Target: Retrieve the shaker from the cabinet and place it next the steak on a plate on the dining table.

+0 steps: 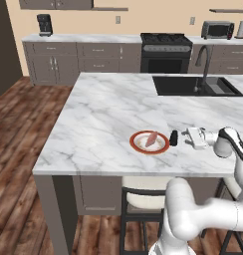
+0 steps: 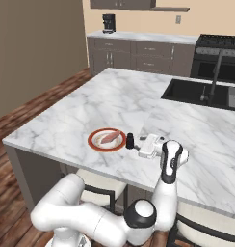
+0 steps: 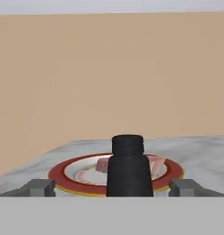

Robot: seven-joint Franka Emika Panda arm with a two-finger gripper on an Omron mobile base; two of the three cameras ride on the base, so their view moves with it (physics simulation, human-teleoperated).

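The small black shaker stands upright on the marble dining table, just right of the plate with its red-orange rim. The pinkish steak lies on that plate. My gripper lies level with the tabletop, pointing left at the shaker, open, and holds nothing. In the hand view the shaker rises between the two spread fingertips, apart from both, with the plate and steak behind it. From the right, the shaker sits between plate and gripper.
A black sink with a dark faucet is set into the table's far right. A dark-framed stool stands under the near edge. Drawer cabinets, a stove and a wall cabinet line the back wall.
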